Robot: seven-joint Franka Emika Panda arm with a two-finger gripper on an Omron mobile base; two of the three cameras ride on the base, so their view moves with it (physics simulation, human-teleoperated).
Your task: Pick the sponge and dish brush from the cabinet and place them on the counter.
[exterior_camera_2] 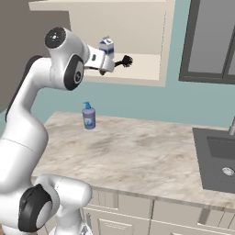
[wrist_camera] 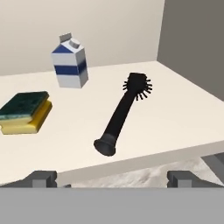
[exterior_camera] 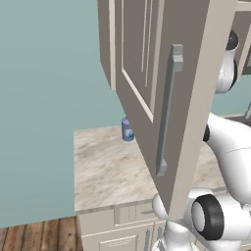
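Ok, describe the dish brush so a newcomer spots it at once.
Look on the open cabinet shelf above the counter. The dish brush lies flat right of the milk carton and sponge: all black, long handle, bristly round head.

A yellow sponge (wrist_camera: pixel 25 112) with a dark green scouring top is seen lying flat near the left edge of the open cabinet's (exterior_camera_2: pixel 147 27) pale shelf. A black dish brush (wrist_camera: pixel 124 112) is laid on its side near the shelf's front edge, bristled head pointed toward the back wall, handle end at the lip. The cabinet's raised-panel door (exterior_camera: pixel 162 88), fitted with a long grey bar handle, is swung open. Below, the marbled counter (exterior_camera_2: pixel 137 156) is spread wide.
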